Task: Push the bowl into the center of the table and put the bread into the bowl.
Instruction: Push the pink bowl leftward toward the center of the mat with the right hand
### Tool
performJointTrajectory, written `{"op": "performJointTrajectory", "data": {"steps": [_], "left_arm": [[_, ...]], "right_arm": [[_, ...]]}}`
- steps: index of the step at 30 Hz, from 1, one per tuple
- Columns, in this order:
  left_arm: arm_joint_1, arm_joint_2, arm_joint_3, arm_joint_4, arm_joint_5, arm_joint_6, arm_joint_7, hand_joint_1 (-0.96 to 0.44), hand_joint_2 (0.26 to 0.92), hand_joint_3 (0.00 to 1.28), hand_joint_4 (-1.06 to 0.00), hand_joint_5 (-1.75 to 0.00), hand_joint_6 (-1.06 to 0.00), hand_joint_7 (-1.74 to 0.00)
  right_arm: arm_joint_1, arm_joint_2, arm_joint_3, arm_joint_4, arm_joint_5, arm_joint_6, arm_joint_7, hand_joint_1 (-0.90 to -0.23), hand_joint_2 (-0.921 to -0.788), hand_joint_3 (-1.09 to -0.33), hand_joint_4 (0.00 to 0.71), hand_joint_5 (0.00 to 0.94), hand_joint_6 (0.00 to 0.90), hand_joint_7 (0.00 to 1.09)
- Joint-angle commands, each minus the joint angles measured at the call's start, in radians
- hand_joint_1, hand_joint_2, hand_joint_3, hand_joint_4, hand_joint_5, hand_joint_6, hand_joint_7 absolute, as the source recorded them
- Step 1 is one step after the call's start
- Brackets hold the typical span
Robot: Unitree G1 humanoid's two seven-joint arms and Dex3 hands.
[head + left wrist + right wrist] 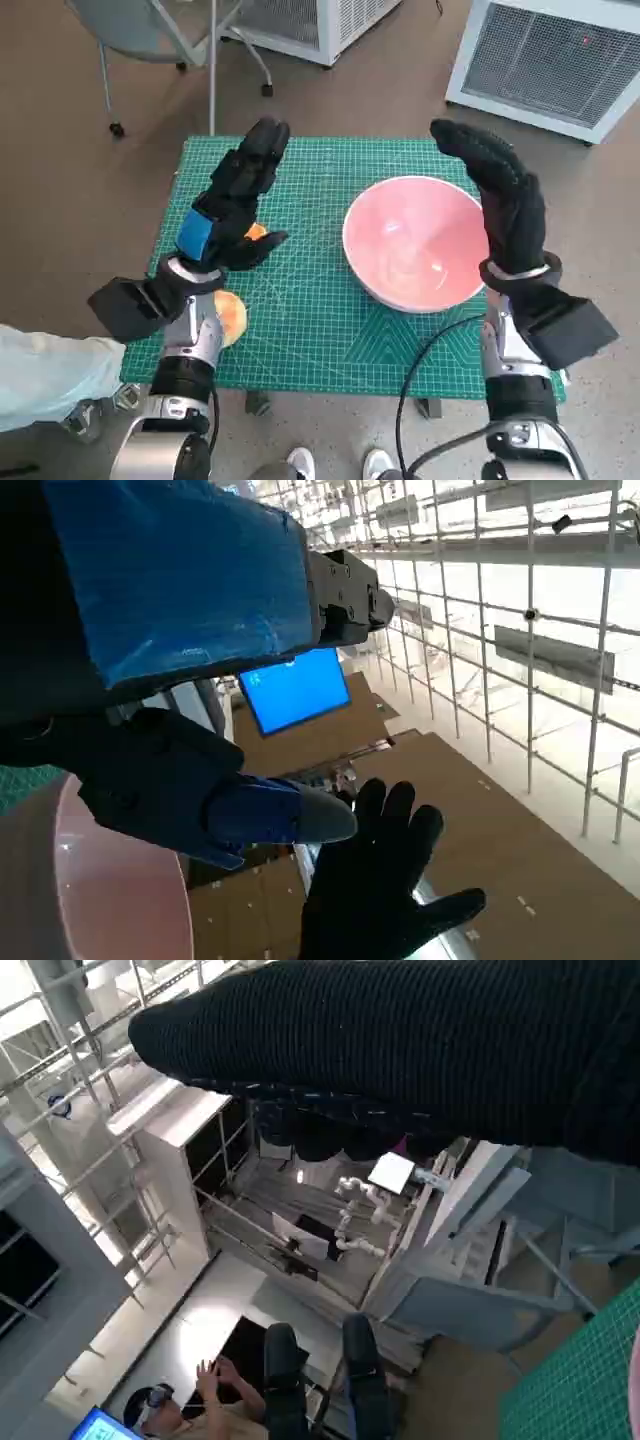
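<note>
The table (330, 340), covered by a green cutting mat printed with a pale grid, takes up most of the head view. No writing on the mat can be read. Beyond its far edge stand two white cabinets with grille fronts (545, 60) and the legs of a wheeled chair (150, 40).

The pink bowl (415, 240) sits on the right half of the table, upright and with nothing in it; its near rim lies well back from the table's front edge. In the left wrist view a curve of its pink rim fills the lower corner beside the left hand's fingers.

The right hand (505, 195), in the black knitted glove, is raised just beside the bowl's right rim, fingers stretched out and apart, holding nothing. It does not touch the rim.

The left hand (235, 205), black with blue tape on its back, hangs above the left part of the table, fingers extended and spread, empty.

The bread (232, 315), a round pale orange piece, lies on the mat near the left front edge, partly hidden under the left wrist. A second small orange bit (256, 232) shows just beside the left hand's thumb.

A blue screen (295, 688) appears in the left wrist view; its text is too small to read.
</note>
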Motion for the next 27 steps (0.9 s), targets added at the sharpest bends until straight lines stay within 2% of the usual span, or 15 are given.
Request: {"op": "performJointTrajectory", "data": {"steps": [1,17,27], "left_arm": [[-0.013,-0.007,0.0,0.007,0.001,-0.003,0.005,-0.51,0.921,0.28,-0.04,-0.01,-0.15,-0.01],[-0.011,-0.012,-0.003,0.004,0.016,-0.024,0.025,-0.53,0.921,0.29,-0.05,-0.01,-0.15,-0.01],[-0.019,-0.007,-0.004,0.017,0.021,-0.036,0.035,-0.55,0.921,0.29,-0.06,-0.01,-0.16,-0.01]], "right_arm": [[0.013,-0.008,-0.003,0.002,0.01,0.01,0.013,-0.649,-0.921,-0.758,0.146,0.0,-0.001,0.5],[0.014,-0.009,-0.003,-0.003,0.001,0.011,0.011,-0.648,-0.921,-0.759,0.144,0.0,-0.001,0.5],[0.008,-0.01,-0.005,0.005,0.007,0.016,0.016,-0.648,-0.921,-0.759,0.142,0.0,-0.001,0.5]]}}
